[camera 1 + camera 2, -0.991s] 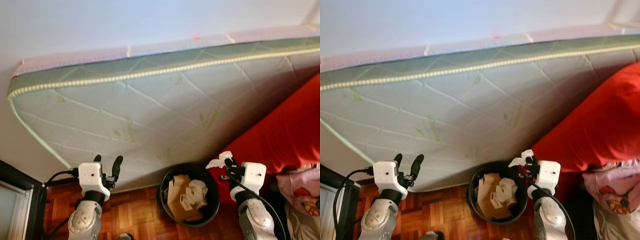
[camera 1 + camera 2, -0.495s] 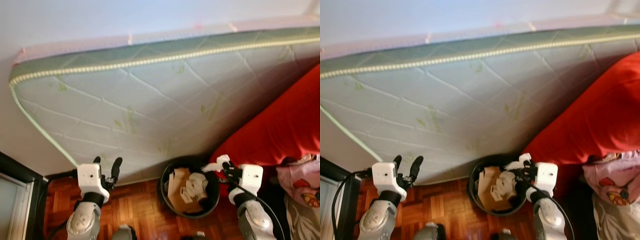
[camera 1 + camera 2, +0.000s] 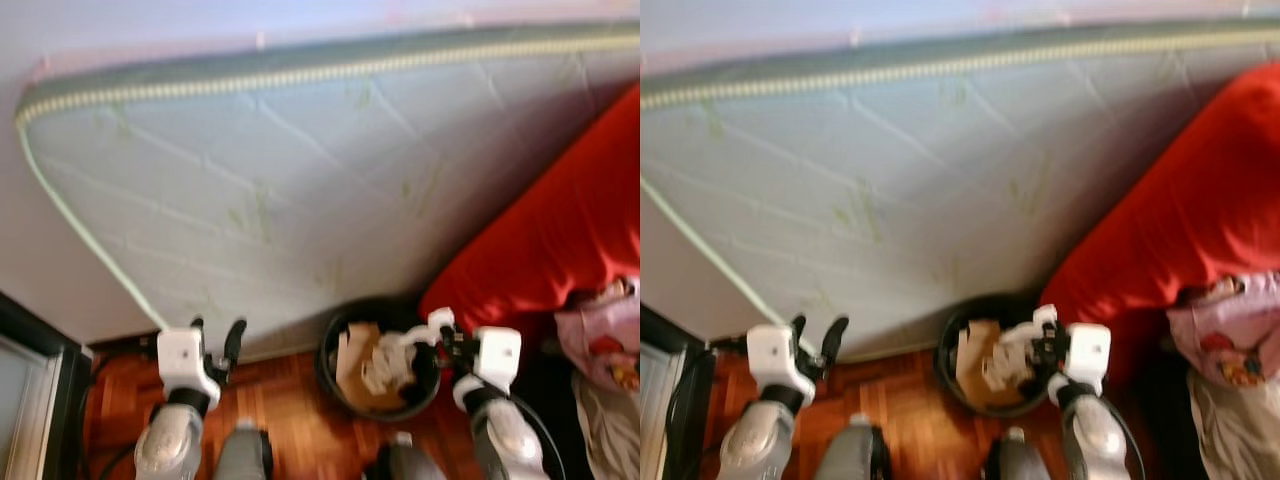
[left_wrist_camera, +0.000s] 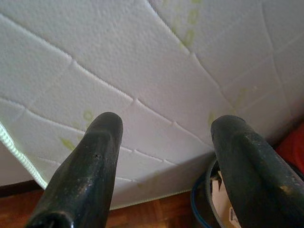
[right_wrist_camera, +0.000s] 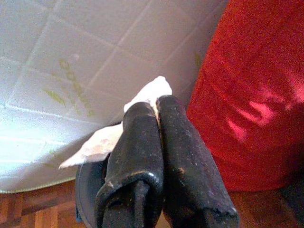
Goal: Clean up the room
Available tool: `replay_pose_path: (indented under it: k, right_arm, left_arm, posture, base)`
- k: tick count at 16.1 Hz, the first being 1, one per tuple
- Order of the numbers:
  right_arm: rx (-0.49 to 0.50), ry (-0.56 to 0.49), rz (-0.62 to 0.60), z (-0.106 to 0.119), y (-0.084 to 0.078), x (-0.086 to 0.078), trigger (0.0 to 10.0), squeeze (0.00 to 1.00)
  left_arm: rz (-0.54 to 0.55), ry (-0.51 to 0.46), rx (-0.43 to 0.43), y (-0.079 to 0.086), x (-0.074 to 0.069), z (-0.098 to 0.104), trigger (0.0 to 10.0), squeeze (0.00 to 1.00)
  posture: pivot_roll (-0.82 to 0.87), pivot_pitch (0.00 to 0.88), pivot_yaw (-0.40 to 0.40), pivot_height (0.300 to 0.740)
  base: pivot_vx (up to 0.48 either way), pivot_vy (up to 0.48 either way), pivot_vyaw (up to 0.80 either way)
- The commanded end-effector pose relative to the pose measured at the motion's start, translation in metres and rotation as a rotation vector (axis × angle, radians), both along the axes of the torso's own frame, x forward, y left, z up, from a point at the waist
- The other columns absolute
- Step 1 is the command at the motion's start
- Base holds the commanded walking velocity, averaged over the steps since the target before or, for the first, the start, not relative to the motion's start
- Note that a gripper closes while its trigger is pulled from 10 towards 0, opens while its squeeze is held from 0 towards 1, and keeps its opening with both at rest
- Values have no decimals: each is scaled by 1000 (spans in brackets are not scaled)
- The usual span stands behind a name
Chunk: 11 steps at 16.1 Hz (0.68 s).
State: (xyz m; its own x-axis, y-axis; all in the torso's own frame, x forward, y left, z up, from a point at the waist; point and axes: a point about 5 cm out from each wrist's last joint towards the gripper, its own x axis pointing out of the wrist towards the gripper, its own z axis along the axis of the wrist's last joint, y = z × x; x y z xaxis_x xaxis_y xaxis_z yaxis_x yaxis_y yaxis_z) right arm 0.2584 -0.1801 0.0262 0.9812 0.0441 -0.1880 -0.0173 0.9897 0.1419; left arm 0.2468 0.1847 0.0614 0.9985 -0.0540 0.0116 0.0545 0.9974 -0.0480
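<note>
A quilted white mattress [image 3: 300, 170] with a green piped edge is leaning on its side against the wall, taking up most of the scene. To its right a red cushion or sofa [image 3: 560, 240] is pressing against it, with a heap of pink clothing [image 3: 600, 335] lying at the far right. Wooden parquet floor [image 3: 290, 420] is showing below. A black round bin [image 3: 335, 375] is standing on that floor at the foot of the mattress, between the two arms, already holding cardboard and crumpled paper [image 3: 370, 365].

The right gripper [image 3: 440, 335] is reaching over the bin's right rim, its two black fingers [image 5: 142, 156] pressed tight together and pinching a scrap of white paper [image 5: 114, 135] (the scrap is sticking out past the fingertips, just above the bin's opening). The left gripper [image 3: 215, 335] is hovering near the mattress, well left of the bin, with its fingers [image 4: 90, 161] spread wide apart and gripping nothing.
</note>
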Motion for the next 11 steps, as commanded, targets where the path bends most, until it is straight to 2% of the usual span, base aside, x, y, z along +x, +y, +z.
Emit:
replay_pose_path:
  k: [1,4,8,11]
  right_arm:
    - [5,9,-7,-2,-1,-3,10000,0]
    - [-4,24,-8,-3,-2,-2,10000,0]
    - [4,31,23,-4,3,-1,10000,0]
    - [-10,53,32,-7,5,-2,10000,0]
  left_arm:
    - [-18,10,-6,-4,-1,-1,10000,0]
    - [-23,14,-8,-6,-1,-1,10000,0]
    - [-22,13,-4,-5,0,0,10000,0]
    - [-20,15,-1,-4,0,1,10000,0]
  posture:
    - [108,198,-25,644]
    - [106,199,-23,644]
    - [111,215,-23,605]
    - [114,222,-25,605]
  base:
    - [0,0,0]
    - [0,0,0]
    - [0,0,0]
    - [0,0,0]
